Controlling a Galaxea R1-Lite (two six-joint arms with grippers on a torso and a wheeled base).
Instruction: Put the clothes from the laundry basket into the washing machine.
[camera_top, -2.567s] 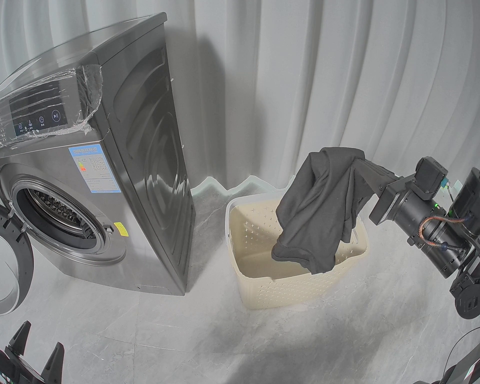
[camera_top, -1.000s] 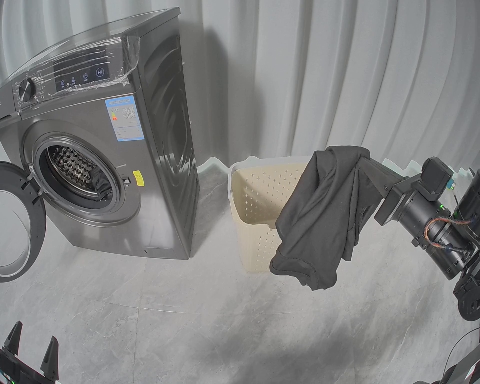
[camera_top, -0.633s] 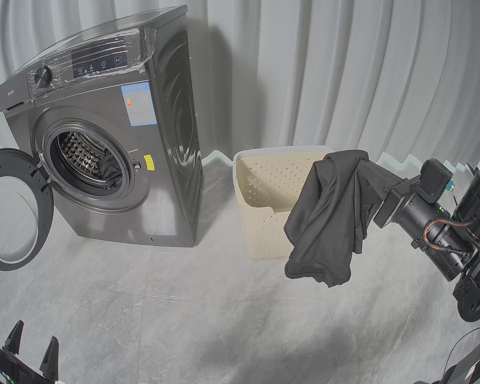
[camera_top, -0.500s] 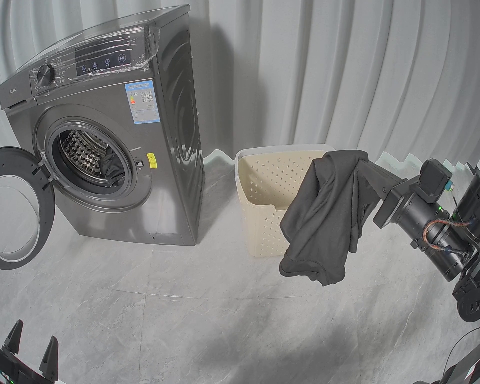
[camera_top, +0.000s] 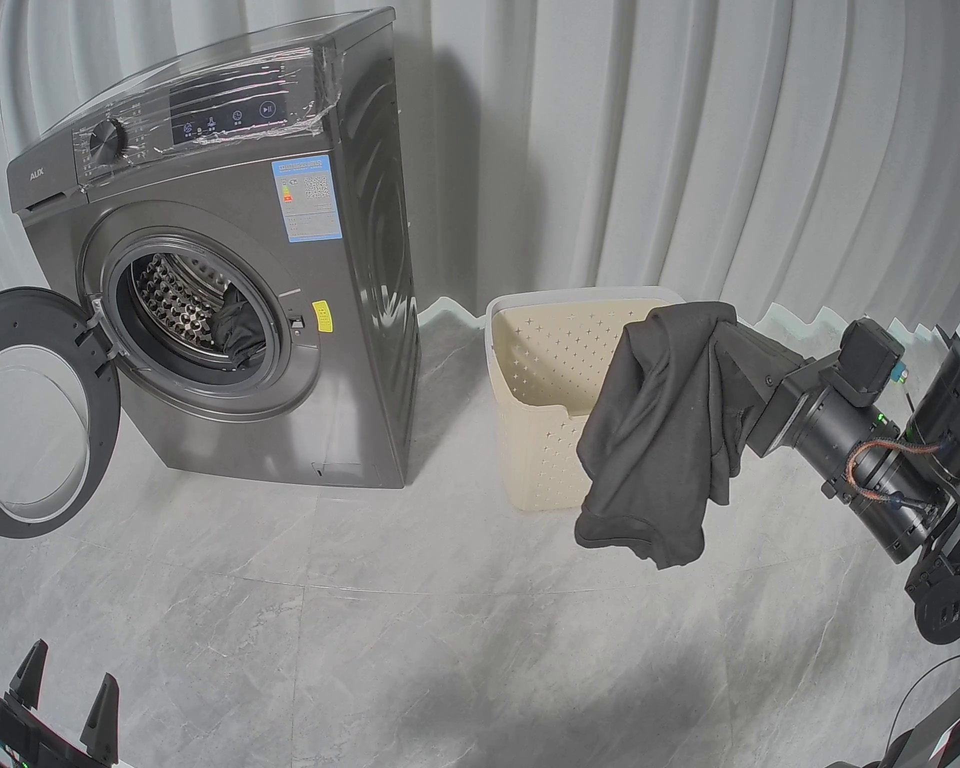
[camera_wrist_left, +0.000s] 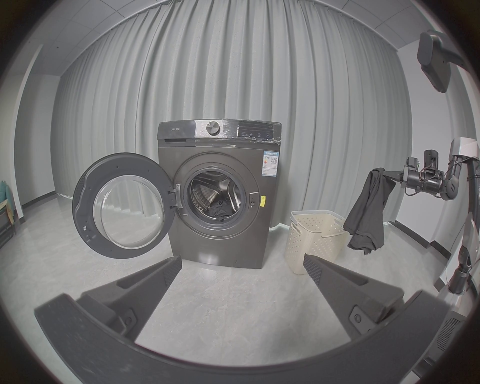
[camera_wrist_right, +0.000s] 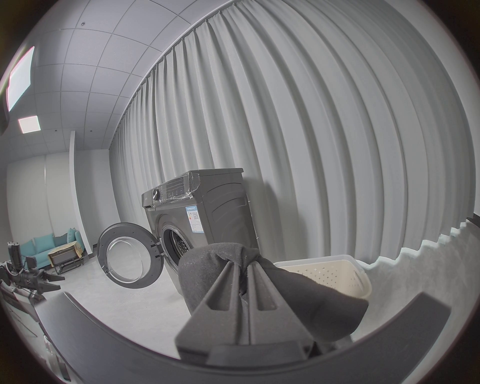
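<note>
1. Head view: my right gripper (camera_top: 738, 338) is at 3 o'clock, clamped on a dark garment (camera_top: 655, 430). It hangs clear of the floor (camera_top: 450, 620), in front of the right side of the laundry basket (camera_top: 540, 400). The basket stands at 12 o'clock, near the washing machine (camera_top: 330, 330) at 10 o'clock. The machine's round door (camera_top: 50, 410) is swung wide open at 9 o'clock, and a dark cloth (camera_top: 238, 325) lies in the drum (camera_top: 175, 300). My left gripper (camera_top: 65, 695) sits low at 7 o'clock, fingers apart, holding nothing.
2. Left wrist view: my left gripper (camera_wrist_left: 241, 260) is spread wide with nothing between the fingers. Beyond it are the washing machine (camera_wrist_left: 220, 200), its door (camera_wrist_left: 125, 205) open, the laundry basket (camera_wrist_left: 315, 240) beside it, and the dark garment (camera_wrist_left: 367, 215) dangling by the basket.
3. Right wrist view: my right gripper (camera_wrist_right: 245, 272) has its fingers pressed together, with the dark garment (camera_wrist_right: 305, 300) bunched over them. The laundry basket (camera_wrist_right: 335, 272) and washing machine (camera_wrist_right: 215, 205) stand beyond.
</note>
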